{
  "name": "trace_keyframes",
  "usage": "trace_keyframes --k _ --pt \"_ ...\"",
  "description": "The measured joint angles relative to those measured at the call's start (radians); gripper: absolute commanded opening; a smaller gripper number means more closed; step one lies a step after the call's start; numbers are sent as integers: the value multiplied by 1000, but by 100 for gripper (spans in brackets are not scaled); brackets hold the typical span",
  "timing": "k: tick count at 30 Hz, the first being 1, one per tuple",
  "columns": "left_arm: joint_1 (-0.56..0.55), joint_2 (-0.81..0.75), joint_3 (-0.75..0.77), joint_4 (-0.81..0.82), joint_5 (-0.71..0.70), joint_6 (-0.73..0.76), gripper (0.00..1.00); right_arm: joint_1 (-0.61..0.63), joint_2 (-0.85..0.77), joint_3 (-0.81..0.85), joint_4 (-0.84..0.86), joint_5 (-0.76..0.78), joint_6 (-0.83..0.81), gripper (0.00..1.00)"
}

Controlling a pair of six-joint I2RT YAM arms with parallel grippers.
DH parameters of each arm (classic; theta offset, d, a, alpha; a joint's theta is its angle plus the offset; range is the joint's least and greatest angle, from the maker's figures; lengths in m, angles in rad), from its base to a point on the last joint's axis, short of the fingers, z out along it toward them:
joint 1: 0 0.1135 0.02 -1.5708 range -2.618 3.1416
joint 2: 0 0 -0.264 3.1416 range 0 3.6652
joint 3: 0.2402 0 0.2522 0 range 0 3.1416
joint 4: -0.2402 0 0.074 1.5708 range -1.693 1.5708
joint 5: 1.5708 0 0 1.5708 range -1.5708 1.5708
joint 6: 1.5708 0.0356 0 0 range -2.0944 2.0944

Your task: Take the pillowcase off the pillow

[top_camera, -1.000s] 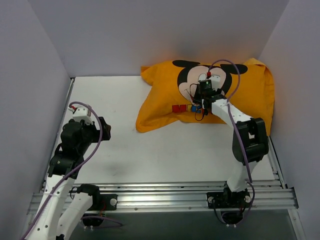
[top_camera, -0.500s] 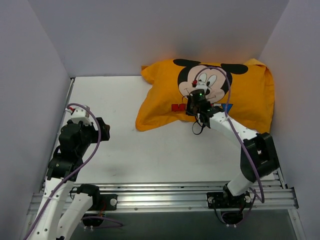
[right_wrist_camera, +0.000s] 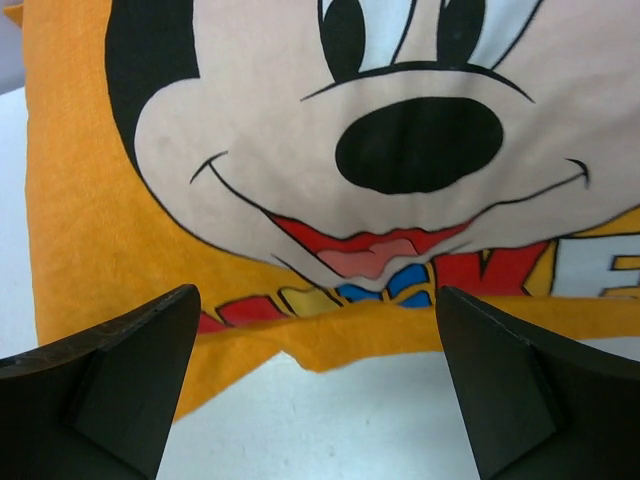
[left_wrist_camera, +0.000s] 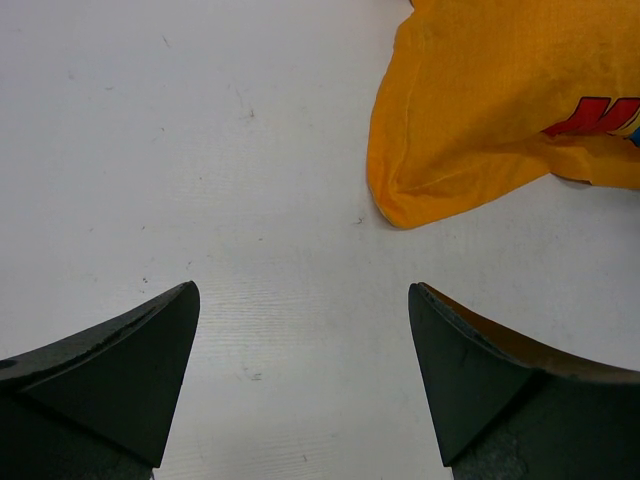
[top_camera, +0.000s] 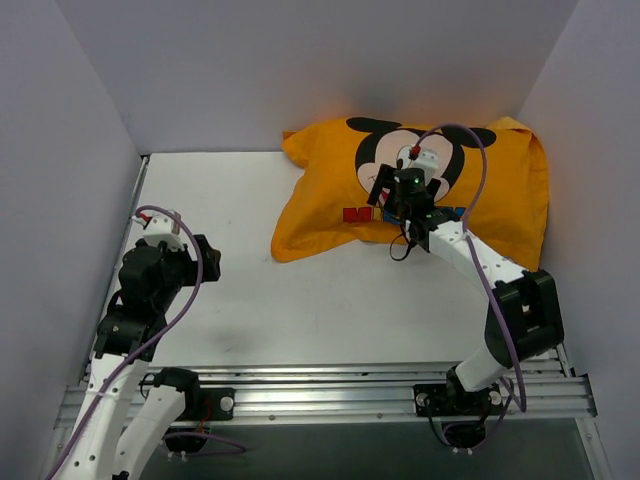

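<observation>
The orange-yellow pillowcase (top_camera: 500,200) with the Mickey Mouse face lies plump at the back right of the table. The pillow is hidden inside it. My right gripper (top_camera: 393,190) hovers over the case's near edge, just below the printed mouth. In the right wrist view its jaws (right_wrist_camera: 315,295) stand wide open, with nothing between them but the wrinkled orange hem (right_wrist_camera: 330,335) and coloured lettering beyond. My left gripper (top_camera: 208,256) is open over bare table at the left, well apart from the case. Its wrist view shows the case's near-left corner (left_wrist_camera: 400,200) ahead of the open fingertips (left_wrist_camera: 300,290).
White walls close in the table on the left (top_camera: 60,200), back (top_camera: 320,70) and right (top_camera: 600,180); the pillowcase lies against the right one. An aluminium rail (top_camera: 320,395) carrying both arm bases runs along the near edge. White tabletop (top_camera: 300,300) lies between the arms.
My right gripper dipped to the case's near edge and shut half a second ago. It has since lifted slightly back towards the face and opened wide, holding nothing. The left arm barely moved.
</observation>
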Motion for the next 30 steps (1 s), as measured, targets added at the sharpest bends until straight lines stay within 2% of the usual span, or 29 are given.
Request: trace_keyframes --k 8,9,10,11,13,14,18,21,26,30 --pt "0 23 0 -1 0 0 94 11 312 161 125 130 195 100" --pt "0 27 0 -1 -1 0 94 11 364 187 130 149 232 95" --pt "0 31 0 -1 -1 0 94 11 404 212 135 163 259 66" --pt "0 33 0 -1 -1 0 94 11 445 237 145 171 277 49" --pt "0 35 0 -1 -1 0 94 11 514 284 171 184 317 23" --pt "0 35 0 -1 -1 0 94 10 539 299 189 190 331 0" --pt "0 35 0 -1 -1 0 94 -3 573 306 260 168 351 0" --pt "0 35 0 -1 -2 0 94 -14 560 262 326 97 329 0" --pt "0 35 0 -1 -2 0 94 -12 456 129 377 -58 298 0" --pt "0 35 0 -1 -1 -1 94 82 334 52 313 -169 246 0"
